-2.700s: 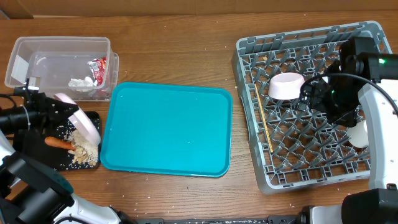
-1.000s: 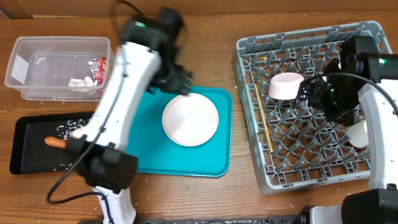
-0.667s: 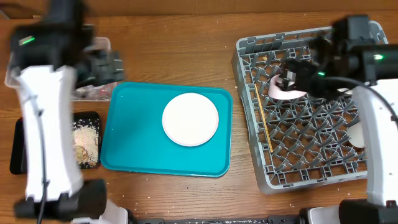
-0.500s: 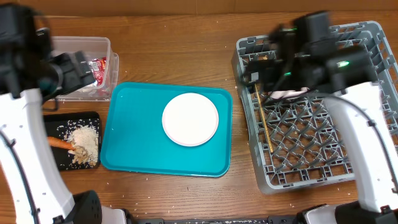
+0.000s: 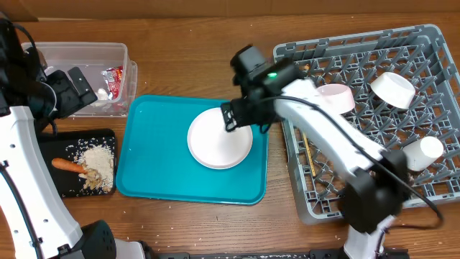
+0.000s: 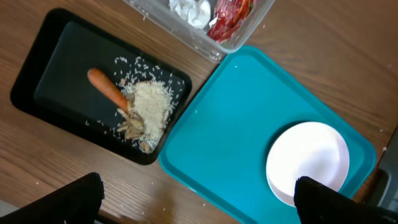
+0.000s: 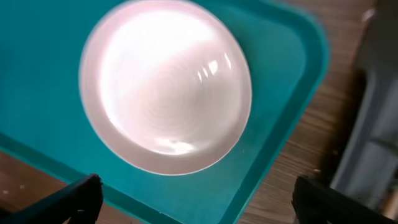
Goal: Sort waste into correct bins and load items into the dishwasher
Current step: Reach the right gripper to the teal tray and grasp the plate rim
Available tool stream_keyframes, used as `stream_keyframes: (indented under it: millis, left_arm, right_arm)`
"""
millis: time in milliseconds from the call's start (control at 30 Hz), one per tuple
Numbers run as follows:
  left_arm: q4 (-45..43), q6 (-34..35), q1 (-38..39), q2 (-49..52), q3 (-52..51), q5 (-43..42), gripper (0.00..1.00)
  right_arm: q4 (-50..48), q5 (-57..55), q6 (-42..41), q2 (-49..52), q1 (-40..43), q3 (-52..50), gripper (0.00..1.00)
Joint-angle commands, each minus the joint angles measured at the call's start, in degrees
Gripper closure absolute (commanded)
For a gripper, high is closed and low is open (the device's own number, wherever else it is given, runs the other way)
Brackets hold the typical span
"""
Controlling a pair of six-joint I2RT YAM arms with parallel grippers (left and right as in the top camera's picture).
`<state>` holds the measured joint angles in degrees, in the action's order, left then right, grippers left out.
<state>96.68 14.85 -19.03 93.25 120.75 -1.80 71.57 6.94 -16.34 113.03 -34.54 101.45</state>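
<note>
The round white-pink plate (image 5: 220, 138) (image 7: 168, 84) (image 6: 308, 162) lies on the teal tray (image 5: 165, 155). My right gripper (image 5: 244, 121) (image 7: 199, 202) hovers open well above the plate, holding nothing. Beside the clear tub (image 5: 43, 57) my left gripper (image 5: 80, 86) (image 6: 199, 202) hangs open and empty. The tub holds the red wrapper (image 5: 113, 78) (image 6: 230, 12) and the tissue (image 6: 193, 9). In the black tray (image 5: 32, 155) (image 6: 37, 87) lie the carrot (image 5: 68, 165) (image 6: 107, 90) and the scraps (image 5: 97, 164) (image 6: 146, 109). The grey dish rack (image 5: 359, 180) carries two bowls (image 5: 334, 97) (image 5: 392, 88), a cup (image 5: 422, 152) and chopsticks (image 5: 305, 147).
The teal tray sits between the black tray and the rack, its right rim (image 7: 280, 93) close to the rack's wall (image 7: 373, 124). Rice-like crumbs are scattered on the wooden table (image 6: 93, 168) near the black tray.
My right arm has swung left off the rack and now reaches over the plate. The left arm stays at the left by the tub. Both grippers are now open.
</note>
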Motion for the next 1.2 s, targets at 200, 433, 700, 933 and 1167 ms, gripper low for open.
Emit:
stream_keyframes:
  millis: [200, 433, 700, 933, 1167]
  left_arm:
    - [0.0, -0.7, -0.2, 0.1, -1.9, 0.7, 0.00]
    - [0.0, -0.7, -0.2, 0.1, -1.9, 0.8, 0.00]
    - [0.1, -0.7, -0.2, 0.1, -1.9, 0.7, 0.00]
    - [0.1, -0.7, -0.2, 0.1, -1.9, 0.7, 0.00]
    - [0.1, -0.7, -0.2, 0.1, -1.9, 0.7, 0.00]
  right_arm:
    - [0.5, -1.0, -5.6, 10.6, 0.0, -0.3, 0.08]
    - [0.7, -0.9, -6.4, 15.5, -1.2, -0.3, 0.26]
    - [-0.9, -0.9, -6.4, 16.6, -1.0, -2.8, 0.59]
    - [-0.6, -1.0, -6.2, 16.3, 0.0, -1.9, 0.96]
    - [5.1, -8.2, -6.2, 9.8, 3.3, 4.3, 0.96]
